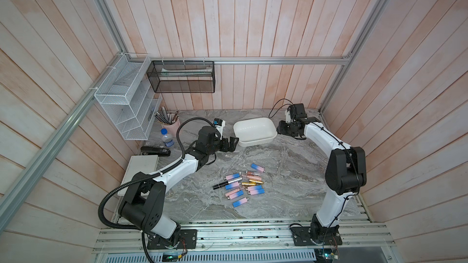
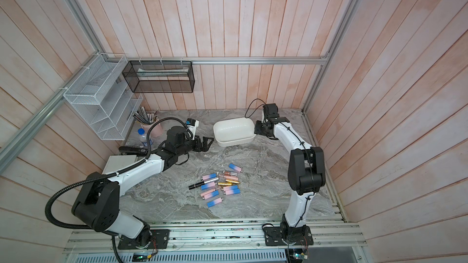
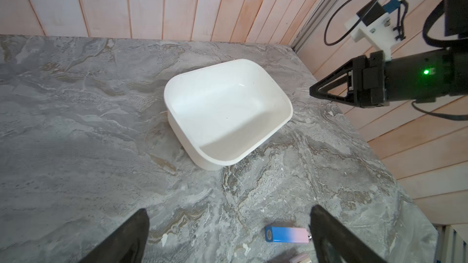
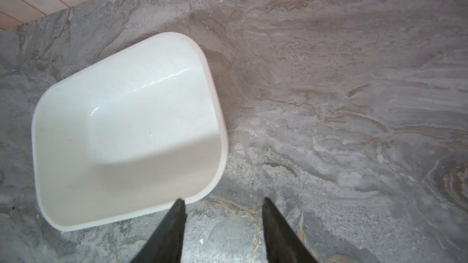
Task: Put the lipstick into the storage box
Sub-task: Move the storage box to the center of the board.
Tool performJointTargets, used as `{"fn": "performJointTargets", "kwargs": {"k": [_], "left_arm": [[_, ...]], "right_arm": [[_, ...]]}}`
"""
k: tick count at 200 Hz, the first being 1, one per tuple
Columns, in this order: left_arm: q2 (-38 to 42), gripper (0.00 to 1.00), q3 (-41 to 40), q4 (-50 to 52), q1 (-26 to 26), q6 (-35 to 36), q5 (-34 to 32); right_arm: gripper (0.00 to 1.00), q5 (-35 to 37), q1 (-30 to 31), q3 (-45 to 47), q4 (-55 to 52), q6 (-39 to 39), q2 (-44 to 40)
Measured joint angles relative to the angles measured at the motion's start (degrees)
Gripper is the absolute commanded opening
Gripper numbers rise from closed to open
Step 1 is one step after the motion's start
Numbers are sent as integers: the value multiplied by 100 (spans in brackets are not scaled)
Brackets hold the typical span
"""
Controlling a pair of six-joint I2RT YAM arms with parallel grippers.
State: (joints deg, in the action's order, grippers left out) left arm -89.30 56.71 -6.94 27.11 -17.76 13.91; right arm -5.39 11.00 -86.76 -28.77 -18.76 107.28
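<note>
Worktop (image 3: 228, 211) of grey marbled stone shows between the left fingers (image 3: 126, 239), which stand spread wide with nothing in them. In the left wrist view one blue-and-pink lipstick (image 3: 287, 234) lies flat just beside one of them; whether they touch cannot be told. Past their tips sits the storage box (image 3: 182, 145), apart from them. In both top views these fingers (image 1: 231, 144) (image 2: 203, 144) point at the end of the box nearer the left arm and stop just short of it.

The right fingers (image 4: 172, 231) are parted too, with a clear gap that frames only stone, so they grip nothing. In the right wrist view one fingertip overlaps the box's rim (image 4: 223, 132); contact cannot be judged. In both top views they (image 1: 281, 129) (image 2: 257, 127) hang just beside the box's other end.

The storage box (image 1: 255, 142) stands upright toward the back wall, between the two arms, its white floor bare. The lipsticks (image 1: 240, 185) lie flat in a loose cluster nearer the arm bases, well apart from the box. Most are blue-and-pink cases, with gold ones (image 1: 252, 182) among them and a black tube (image 1: 220, 186) at the edge.

Farther out, by the left back corner, are a pink cup (image 1: 173, 125) of pencils, a blue-capped bottle (image 1: 167, 137) and a black stapler (image 1: 155, 151). A white wire-mesh rack (image 1: 126, 102) and a black mesh basket (image 1: 182, 77) hang on the walls.
</note>
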Motion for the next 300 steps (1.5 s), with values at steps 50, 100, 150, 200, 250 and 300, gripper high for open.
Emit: {"fn": "performJointTargets", "kwargs": {"k": [50, 100, 150, 200, 250, 300], "left_arm": [[-249, 100, 284, 11, 24, -55, 212], [-378, 100, 286, 55, 24, -98, 260], [-463, 100, 286, 120, 24, -140, 260], [-546, 100, 286, 118, 22, -138, 262], [-715, 100, 302, 140, -20, -133, 343], [-715, 100, 297, 138, -282, -133, 387]], "right_arm": [[51, -380, 7, 323, 579, -234, 214], [49, -682, 7, 323, 807, -433, 813], [47, -831, 153, 354, 863, -568, 839], [46, -977, 702, 348, 907, -782, 839], [46, -1152, 909, 232, 837, -986, 835], [46, -1335, 1163, 411, 820, -1174, 678]]}}
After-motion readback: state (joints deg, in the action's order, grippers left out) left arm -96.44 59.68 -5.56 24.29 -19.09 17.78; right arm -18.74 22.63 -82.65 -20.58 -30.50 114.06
